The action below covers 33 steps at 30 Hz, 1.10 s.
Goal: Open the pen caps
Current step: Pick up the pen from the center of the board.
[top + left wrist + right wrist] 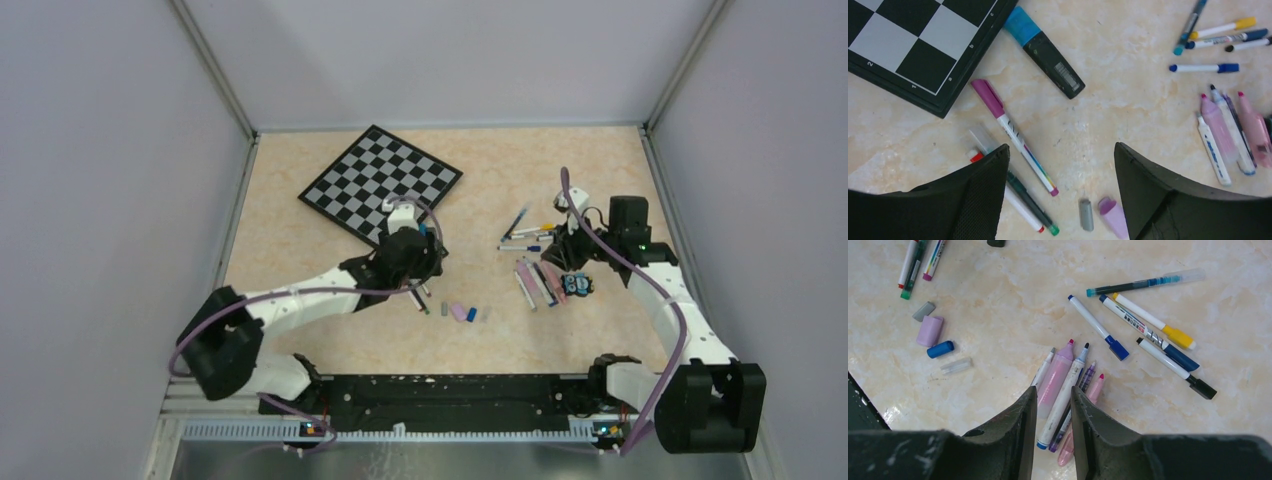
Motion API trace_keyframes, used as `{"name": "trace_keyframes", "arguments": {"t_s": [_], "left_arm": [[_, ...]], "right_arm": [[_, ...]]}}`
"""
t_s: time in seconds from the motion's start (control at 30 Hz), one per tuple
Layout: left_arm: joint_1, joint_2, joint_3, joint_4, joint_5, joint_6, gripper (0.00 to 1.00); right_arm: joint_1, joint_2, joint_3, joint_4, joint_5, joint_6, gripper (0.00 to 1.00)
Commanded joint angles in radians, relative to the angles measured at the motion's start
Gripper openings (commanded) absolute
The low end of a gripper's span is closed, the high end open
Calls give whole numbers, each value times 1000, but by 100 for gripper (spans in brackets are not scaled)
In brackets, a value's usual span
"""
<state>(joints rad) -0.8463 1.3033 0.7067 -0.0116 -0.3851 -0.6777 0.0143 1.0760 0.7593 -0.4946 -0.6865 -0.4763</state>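
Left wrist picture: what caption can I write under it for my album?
The open left pincer hangs over a grey cap and a pink cap, with pens beside the checkered board.

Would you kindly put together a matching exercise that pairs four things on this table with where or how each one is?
Things:
1. black highlighter
2. lilac cap
3. yellow-ended pen
4. left gripper

Places or states:
A. lying loose between a grey cap and a blue cap
B. open above the table
C. beside the checkerboard
D. next to a teal pen

Pairs: 1-C, 2-A, 3-D, 4-B.
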Motion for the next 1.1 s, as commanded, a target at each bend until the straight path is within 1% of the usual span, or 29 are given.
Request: {"name": "trace_keyframes", "arguments": {"t_s": [0.0,0.13,0.2,0.3,0.4,0.47,0.57,0.8,1.07], "left_arm": [[22,193,242,-242,-70,-63,76],[26,354,416,-385,-98,-122,69],[26,411,479,-427,-117,-149,68],[28,503,575,-506,-186,-234,67],[35,576,663,-574,-200,-295,66],[40,606,707,-591,-205,-316,66],[55,631,731,-587,-201,-335,65],[93,656,736,-509,-123,-303,62],[113,699,754,-511,-88,-299,62]], "right_arm": [[-9,-10,-6,14,-36,-28,30],[-9,-23,-13,16,-32,-34,30],[-8,-23,-15,15,-30,-37,30],[-9,-24,-17,13,-29,-43,30],[-9,-25,-18,12,-26,-47,30],[-8,-26,-20,12,-25,-48,30],[-8,-28,-21,13,-25,-48,30],[-8,-27,-24,15,-25,-48,30],[-9,-19,-28,17,-24,-48,30]]}}
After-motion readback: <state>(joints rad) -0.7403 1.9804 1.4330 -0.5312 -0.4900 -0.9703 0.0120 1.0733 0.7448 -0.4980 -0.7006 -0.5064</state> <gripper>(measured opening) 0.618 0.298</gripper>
